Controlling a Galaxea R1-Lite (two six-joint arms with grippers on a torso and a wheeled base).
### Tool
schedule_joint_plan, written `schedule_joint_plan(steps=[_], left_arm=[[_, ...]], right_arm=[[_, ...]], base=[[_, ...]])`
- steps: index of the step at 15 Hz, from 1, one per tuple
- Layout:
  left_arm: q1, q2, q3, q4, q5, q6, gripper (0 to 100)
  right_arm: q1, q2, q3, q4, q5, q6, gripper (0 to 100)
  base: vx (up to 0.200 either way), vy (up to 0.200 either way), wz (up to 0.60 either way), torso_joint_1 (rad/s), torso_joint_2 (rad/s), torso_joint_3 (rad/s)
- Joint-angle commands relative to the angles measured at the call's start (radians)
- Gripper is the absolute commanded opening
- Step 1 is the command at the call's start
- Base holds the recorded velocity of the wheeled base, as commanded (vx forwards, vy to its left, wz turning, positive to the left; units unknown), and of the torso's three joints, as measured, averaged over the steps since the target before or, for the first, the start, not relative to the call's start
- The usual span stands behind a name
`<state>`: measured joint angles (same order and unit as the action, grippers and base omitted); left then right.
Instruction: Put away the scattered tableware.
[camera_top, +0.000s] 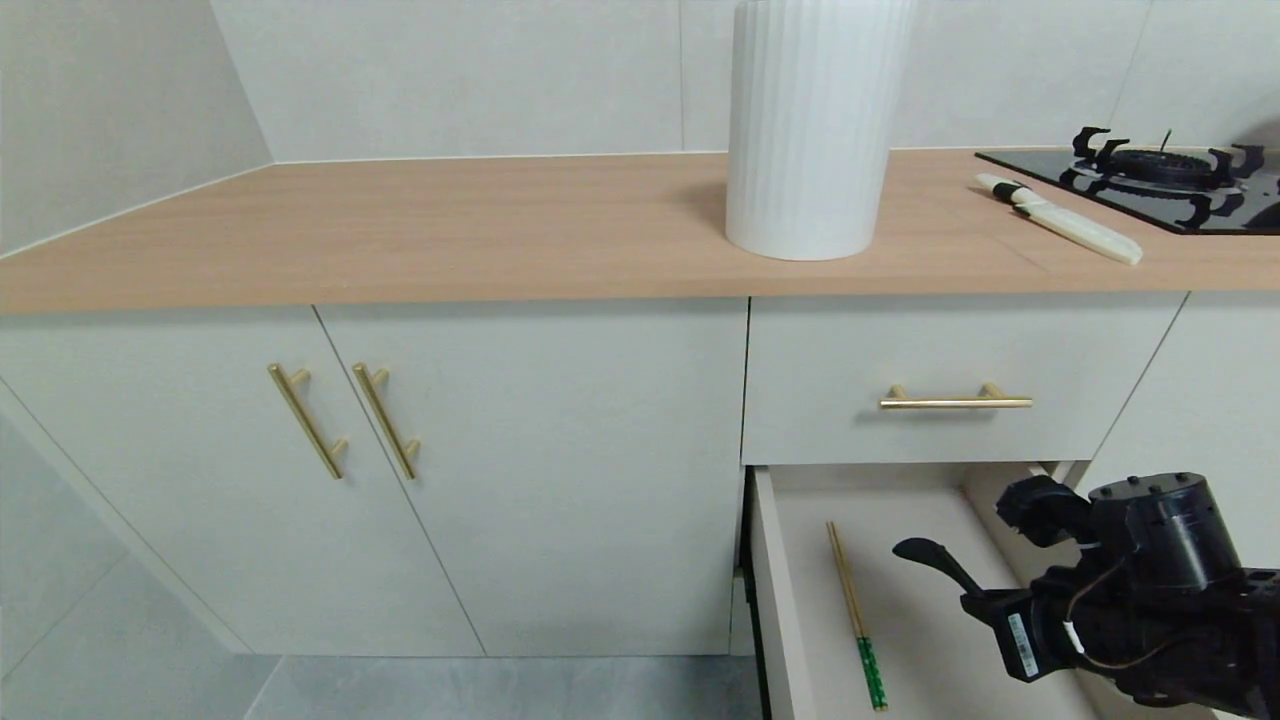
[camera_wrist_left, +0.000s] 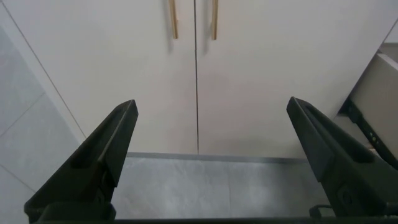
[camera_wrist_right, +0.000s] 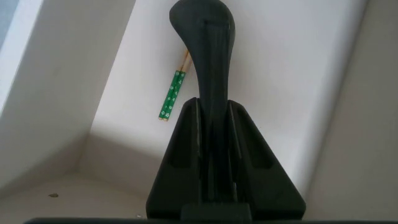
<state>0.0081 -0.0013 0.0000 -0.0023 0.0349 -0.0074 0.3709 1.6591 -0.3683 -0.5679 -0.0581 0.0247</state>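
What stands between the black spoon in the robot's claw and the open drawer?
Nothing visible. The right gripper holds the black spoon over the open drawer, whose floor is bare beside the chopsticks.

Wooden counter (camera_top: 450, 230) bore white ribbed vase (camera_top: 810, 130), pale knife (camera_top: 1060, 218), black hob (camera_top: 1170, 185), open drawer (camera_top: 905, 500) below held chopsticks (camera_top: 853, 612).

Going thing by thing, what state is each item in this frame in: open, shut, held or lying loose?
lower drawer: pulled open.
upper drawer: shut.
cabinet doors: both shut.
chopsticks: lying loose in the lower drawer.
black spoon: held over the lower drawer.
right gripper: jaws shut on the black spoon.
left gripper: jaws open, empty.
knife: lying on the counter.
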Motion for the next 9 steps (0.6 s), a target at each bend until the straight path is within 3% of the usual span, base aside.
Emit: schedule_joint_plan(steps=[1, 7, 9], left_arm=[[0.0, 0.001, 0.0, -0.001, 0.0, 0.0, 100], [0.001, 0.001, 0.0, -0.001, 0.0, 0.0, 100], [0.001, 0.001, 0.0, -0.001, 0.0, 0.0, 100]], right_arm=[[0.0, 0.007, 0.002, 0.0, 0.0, 0.0, 0], [0.0, 0.068, -0.008, -0.067, -0.008, 0.014, 0], [0.0, 0.182, -0.027, -0.164, -0.105, 0.073, 0]], base=[[0.0, 0.0, 0.0, -0.017, 0.05, 0.036], [0.0, 0.0, 0.0, 0.0, 0.0, 0.0], [0.0, 0.0, 0.0, 0.0, 0.0, 0.0]])
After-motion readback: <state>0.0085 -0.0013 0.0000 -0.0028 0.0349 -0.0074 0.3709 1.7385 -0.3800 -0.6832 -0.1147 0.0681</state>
